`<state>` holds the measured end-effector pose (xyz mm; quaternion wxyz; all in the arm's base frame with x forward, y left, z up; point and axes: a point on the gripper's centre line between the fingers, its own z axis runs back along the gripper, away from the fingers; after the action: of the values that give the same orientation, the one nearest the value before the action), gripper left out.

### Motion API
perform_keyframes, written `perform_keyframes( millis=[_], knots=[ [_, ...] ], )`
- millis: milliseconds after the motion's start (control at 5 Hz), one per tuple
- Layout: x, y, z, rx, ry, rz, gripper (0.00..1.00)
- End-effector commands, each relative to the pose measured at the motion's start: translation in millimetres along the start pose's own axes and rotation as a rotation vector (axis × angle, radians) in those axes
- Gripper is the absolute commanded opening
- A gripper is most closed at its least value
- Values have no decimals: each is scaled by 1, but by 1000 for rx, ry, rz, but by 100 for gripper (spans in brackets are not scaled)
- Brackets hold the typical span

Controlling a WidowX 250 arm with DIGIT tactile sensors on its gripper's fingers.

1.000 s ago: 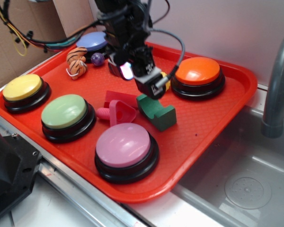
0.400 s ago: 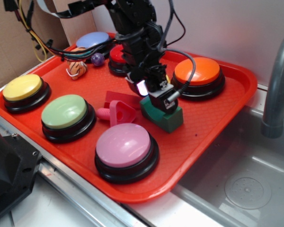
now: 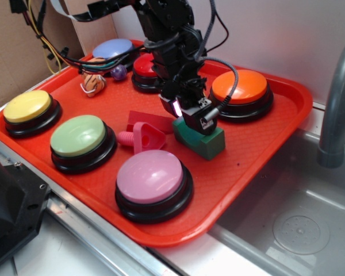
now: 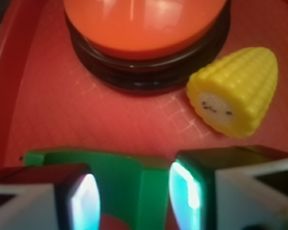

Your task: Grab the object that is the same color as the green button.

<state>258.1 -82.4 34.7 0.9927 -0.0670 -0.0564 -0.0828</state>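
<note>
The green block (image 3: pixel 200 141) (image 4: pixel 129 184) sits on the red tray (image 3: pixel 259 144), right under the gripper (image 3: pixel 196 118) (image 4: pixel 134 196). The wrist view has the jaws standing apart with the block between them, one glowing pad (image 4: pixel 84 201) on each side of one of its raised ends; whether the pads actually touch it, I cannot tell. So the jaws are narrowly parted around the block, and it rests on the tray. Just ahead of the jaws lies a yellow corn toy (image 4: pixel 237 91) with a little face on its cut end, and beyond that the orange button (image 3: pixel 240 92) (image 4: pixel 146 33), near the tray's far edge. To one side of the gripper, just beside the block, is the pink toy (image 3: pixel 144 135). Further out from the jaws comes the pink button (image 3: pixel 152 181), then the green button (image 3: pixel 80 138), pale and well apart from the block, and the yellow button (image 3: pixel 29 109) at the tray's corner. Behind the arm are a red button (image 3: pixel 144 69), a blue button (image 3: pixel 112 50), a small purple ball (image 3: pixel 119 72) and a striped toy (image 3: pixel 92 83).
</note>
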Motion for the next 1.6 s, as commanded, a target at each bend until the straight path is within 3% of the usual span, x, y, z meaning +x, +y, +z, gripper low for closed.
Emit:
perform_keyframes(
  millis=[0,200,400,1000,1400],
  knots=[
    [-10,2,-1,5,2,40,0],
    [-12,5,0,4,0,77,0],
    [-9,6,16,40,1,123,0],
    [12,20,135,163,-83,267,0],
    [-17,57,195,248,-135,443,0]
  ],
)
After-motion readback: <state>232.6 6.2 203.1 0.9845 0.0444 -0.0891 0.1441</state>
